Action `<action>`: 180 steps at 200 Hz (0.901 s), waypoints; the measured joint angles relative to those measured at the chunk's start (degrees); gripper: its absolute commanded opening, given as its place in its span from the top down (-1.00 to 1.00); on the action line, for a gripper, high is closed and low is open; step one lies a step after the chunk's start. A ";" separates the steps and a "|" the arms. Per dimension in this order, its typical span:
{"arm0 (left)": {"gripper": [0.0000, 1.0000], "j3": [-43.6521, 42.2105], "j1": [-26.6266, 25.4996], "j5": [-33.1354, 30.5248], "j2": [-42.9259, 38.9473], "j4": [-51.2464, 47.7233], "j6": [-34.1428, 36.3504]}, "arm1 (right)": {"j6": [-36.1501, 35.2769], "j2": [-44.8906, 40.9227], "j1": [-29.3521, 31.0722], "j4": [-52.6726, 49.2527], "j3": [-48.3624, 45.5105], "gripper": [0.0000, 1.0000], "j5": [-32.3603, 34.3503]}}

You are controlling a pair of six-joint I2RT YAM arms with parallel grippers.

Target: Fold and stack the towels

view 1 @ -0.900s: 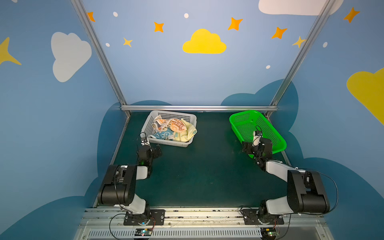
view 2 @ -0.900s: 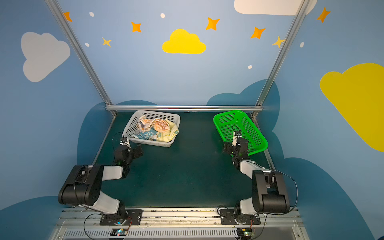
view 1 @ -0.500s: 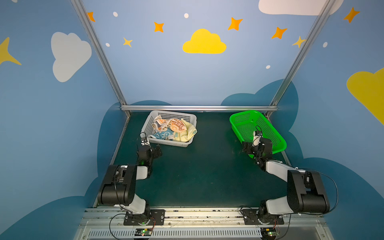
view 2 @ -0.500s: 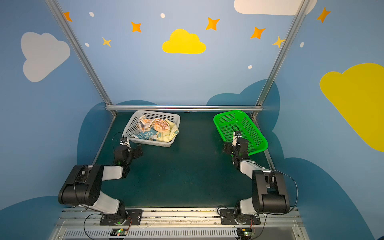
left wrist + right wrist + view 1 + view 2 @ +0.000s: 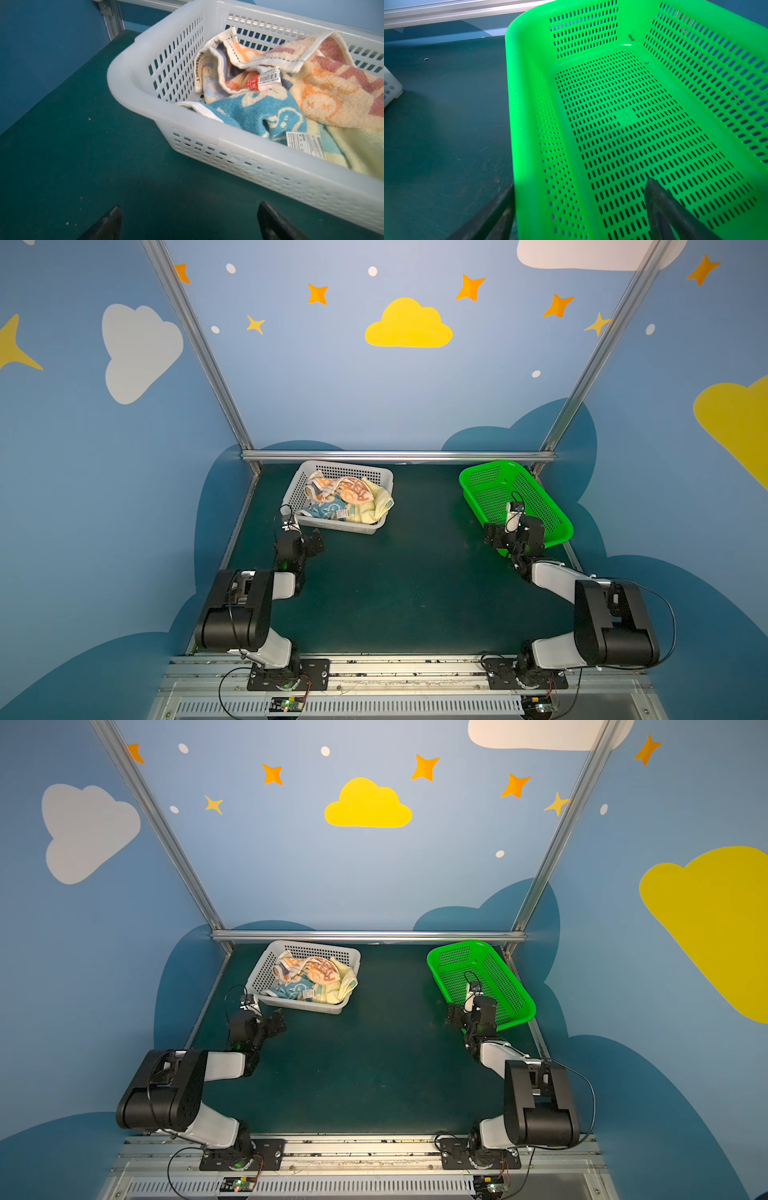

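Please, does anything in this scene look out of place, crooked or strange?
The three towels lie crumpled and unfolded in the white basket. The pale yellow towel droops over its rim. The green basket stands askew on the table and is empty. Nothing looks spilled or damaged.

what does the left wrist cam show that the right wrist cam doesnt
Only the left wrist view: the contents of the white basket, all crumpled: the orange striped towel, the blue rabbit towel and the pale yellow towel. Only the right wrist view: the green basket, with nothing inside it. Both: the dark green table, part of the white basket, and open jaws, those of the left gripper in the left wrist view and of the right gripper in the right wrist view.
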 measured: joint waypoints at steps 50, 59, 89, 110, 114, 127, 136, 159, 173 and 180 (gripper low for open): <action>-1.00 0.00 0.00 0.00 -0.02 0.02 0.00 | 0.00 0.00 0.00 -0.02 0.00 -0.82 0.00; -1.00 0.11 0.00 0.00 -0.11 -0.42 0.00 | 0.00 0.00 0.00 -0.02 0.00 -0.82 0.00; -1.00 2.34 -0.02 -0.02 -5.01 -7.54 -0.17 | -0.17 -0.63 0.07 -1.01 0.00 -0.82 0.15; -1.00 4.61 -0.02 -0.98 -11.02 -13.42 -1.68 | -0.13 -3.13 0.44 -4.44 -0.07 -0.82 1.27; -1.00 5.16 -0.02 -1.25 -12.11 -14.62 -2.23 | -0.13 -3.87 0.55 -5.25 -0.07 -0.82 1.57; -1.00 7.08 -0.13 -1.75 -14.58 -18.34 -3.87 | -0.11 -6.14 0.79 -7.21 -0.07 -0.82 2.47; -1.00 8.46 -0.39 -2.23 -15.93 -21.07 -5.16 | -0.04 -7.76 1.05 -8.46 -0.07 -0.81 3.08; -1.00 10.91 -2.71 -4.28 -18.25 -26.38 -7.19 | 0.07 -11.72 2.23 -11.74 -0.07 -0.81 5.09; -1.00 12.74 -5.38 -5.44 -18.91 -30.01 -8.02 | 0.28 -13.62 2.89 -13.97 0.00 -0.81 6.36; -1.00 14.05 -6.73 -5.77 -18.93 -31.93 -8.20 | 0.48 -14.19 3.15 -15.39 0.31 -0.81 6.67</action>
